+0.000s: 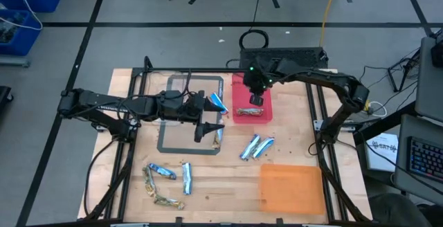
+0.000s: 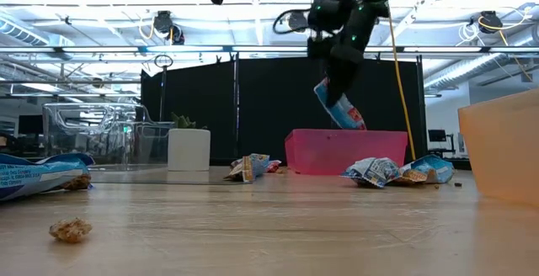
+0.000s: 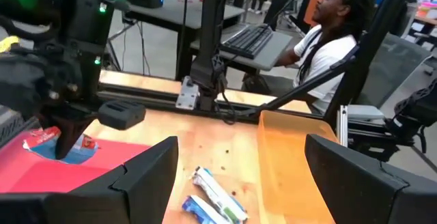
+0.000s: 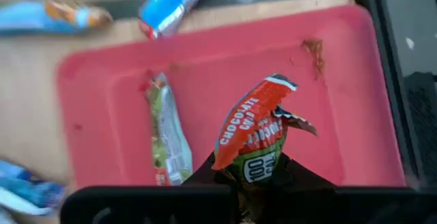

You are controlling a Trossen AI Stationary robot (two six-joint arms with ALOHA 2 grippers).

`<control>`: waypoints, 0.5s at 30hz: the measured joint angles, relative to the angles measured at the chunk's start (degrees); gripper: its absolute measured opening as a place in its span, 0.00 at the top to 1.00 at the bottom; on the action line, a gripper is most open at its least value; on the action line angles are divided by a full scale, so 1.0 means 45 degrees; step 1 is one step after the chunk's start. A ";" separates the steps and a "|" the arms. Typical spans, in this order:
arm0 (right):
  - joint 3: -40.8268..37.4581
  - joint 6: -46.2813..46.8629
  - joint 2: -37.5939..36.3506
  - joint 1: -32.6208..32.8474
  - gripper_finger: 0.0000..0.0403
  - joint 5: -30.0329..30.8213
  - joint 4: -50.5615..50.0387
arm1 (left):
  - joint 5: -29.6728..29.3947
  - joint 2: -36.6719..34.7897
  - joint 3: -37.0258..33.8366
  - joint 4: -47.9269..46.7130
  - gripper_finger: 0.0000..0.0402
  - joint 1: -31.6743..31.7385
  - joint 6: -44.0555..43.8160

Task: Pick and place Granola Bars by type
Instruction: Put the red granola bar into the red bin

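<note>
Glossy foil bars point(image 1: 257, 145) (wooden table point(image 1: 228, 189))

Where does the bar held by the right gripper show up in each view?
High view: hidden beneath the right gripper, over the pink bin.
Low view: held bar hangs above the pink bin.
Left wrist view: bar under the right gripper, over the bin.
Right wrist view: bar centre, above the bin.
Shared landmark: the pink bin.

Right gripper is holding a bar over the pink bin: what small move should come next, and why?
Probably open the right gripper: it is shut on a bar above the pink bin, where a similar bar already lies, so it should drop in.
</note>
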 joint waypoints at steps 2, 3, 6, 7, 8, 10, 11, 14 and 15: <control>0.0000 -0.0038 0.0372 0.0136 0.99 0.0031 -0.0051 | -0.0002 -0.0092 0.0000 -0.0270 0.19 -0.0057 -0.0165; 0.0000 -0.0058 0.0548 0.0194 0.99 0.0010 -0.0052 | -0.0006 -0.0153 0.0000 -0.0391 0.19 -0.0077 -0.0189; 0.0000 -0.0233 0.1025 0.0393 0.99 0.0029 -0.0035 | -0.0011 -0.0327 -0.0001 -0.0777 0.19 -0.0127 -0.0217; 0.0000 -0.0306 0.1186 0.0477 0.99 0.0034 -0.0039 | -0.0017 -0.0402 -0.0010 -0.0915 0.19 -0.0157 -0.0230; 0.0000 -0.0358 0.1313 0.0542 0.99 0.0060 -0.0043 | -0.0026 -0.0454 -0.0010 -0.0944 0.19 -0.0157 -0.0252; 0.0000 -0.0479 0.1590 0.0730 0.99 0.0371 -0.0139 | -0.0041 -0.0577 -0.0010 -0.1039 0.19 -0.0152 -0.0260; 0.0000 -0.0559 0.1708 0.0823 0.99 0.0460 -0.0172 | -0.0049 -0.0657 -0.0010 -0.1173 0.19 -0.0147 -0.0314; 0.0000 -0.0786 0.2080 0.1074 0.99 0.0699 -0.0302 | -0.0054 -0.0749 -0.0010 -0.1171 0.19 -0.0147 -0.0404; 0.0000 -0.0786 0.2215 0.1127 0.99 0.0694 -0.0341 | -0.0052 -0.0751 -0.0010 -0.1175 0.19 -0.0147 -0.0406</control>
